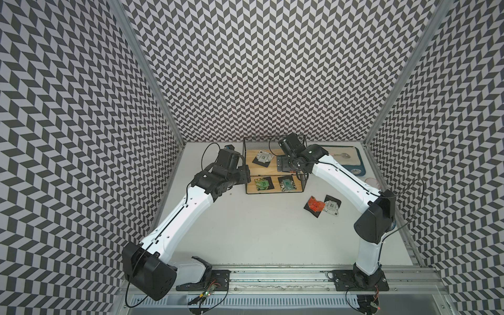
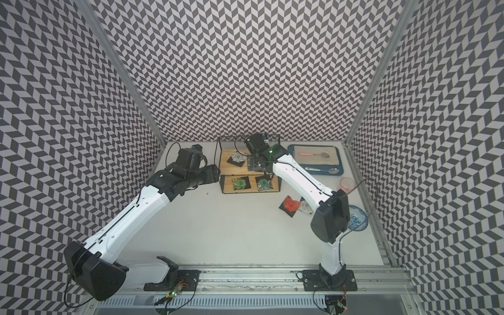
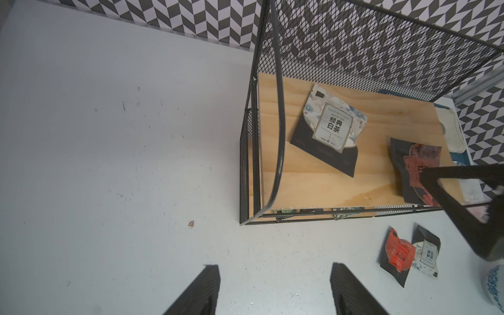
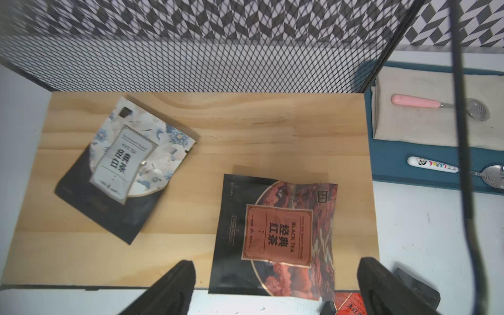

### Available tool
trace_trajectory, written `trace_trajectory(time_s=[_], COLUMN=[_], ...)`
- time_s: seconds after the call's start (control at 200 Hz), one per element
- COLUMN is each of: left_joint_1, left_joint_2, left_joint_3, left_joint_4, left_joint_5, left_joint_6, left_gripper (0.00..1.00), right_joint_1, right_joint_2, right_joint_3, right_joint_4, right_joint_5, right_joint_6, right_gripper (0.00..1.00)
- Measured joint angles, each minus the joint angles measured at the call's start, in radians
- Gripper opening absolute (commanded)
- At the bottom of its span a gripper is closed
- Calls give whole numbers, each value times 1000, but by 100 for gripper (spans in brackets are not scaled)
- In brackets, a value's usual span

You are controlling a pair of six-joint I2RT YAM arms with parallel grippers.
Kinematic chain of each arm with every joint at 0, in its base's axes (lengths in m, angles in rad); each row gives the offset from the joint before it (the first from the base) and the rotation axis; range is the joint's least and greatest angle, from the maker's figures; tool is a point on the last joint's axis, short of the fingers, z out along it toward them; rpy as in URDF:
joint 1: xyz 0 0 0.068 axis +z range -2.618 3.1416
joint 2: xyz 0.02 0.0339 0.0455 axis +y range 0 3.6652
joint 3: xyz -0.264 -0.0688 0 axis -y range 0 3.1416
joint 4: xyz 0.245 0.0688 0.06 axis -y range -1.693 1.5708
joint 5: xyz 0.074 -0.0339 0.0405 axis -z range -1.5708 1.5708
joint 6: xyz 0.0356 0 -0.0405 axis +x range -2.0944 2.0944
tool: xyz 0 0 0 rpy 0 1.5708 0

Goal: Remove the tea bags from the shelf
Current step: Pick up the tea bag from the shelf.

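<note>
Glossy, crinkled red-and-black square tea sachet [image 4: 275,234] lies flat on the black wire shelf's [image 4: 191,54] pale wooden board [image 4: 245,122]; the right end effector [image 4: 276,261], reaching in from four o'clock, gapes wide and empty above it.

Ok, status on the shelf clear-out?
Right gripper open over black tea sachet on shelf top board; left gripper open, empty, beside shelf. White tea sachet, green sachets also shelved. Nothing lying on black tea sachet.

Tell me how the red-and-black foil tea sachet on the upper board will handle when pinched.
The red-and-black foil tea sachet looks thin and crinkled, so probably floppy and light. Its glossy film may slip between the right fingers. Flat on the wooden board, it would likely slide if pushed.
</note>
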Motion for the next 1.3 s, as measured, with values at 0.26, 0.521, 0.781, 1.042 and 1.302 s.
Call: trace_trajectory(time_s=[0.26, 0.521, 0.781, 1.042, 1.302], left_joint_1=[-1, -1, -1, -1, -2], left_joint_2=[0, 0, 0, 0, 0], left_joint_3=[0, 0, 0, 0, 0], left_joint_4=[5, 5, 4, 5, 5], left_joint_5=[0, 0, -1, -1, -1], left_joint_6=[2, 2, 2, 3, 3], left_gripper=[69, 69, 69, 69, 69], right_joint_1=[-10, -16, -18, -23, -22], right_joint_2=[44, 66, 67, 68, 69], right_joint_3=[5, 5, 5, 5, 5], right_joint_4=[-4, 5, 8, 7, 8], right_joint_5=[1, -4, -19, -17, -9], right_joint_6=[-13, -20, -20, -27, -34], right_gripper=[98, 94, 75, 54, 35])
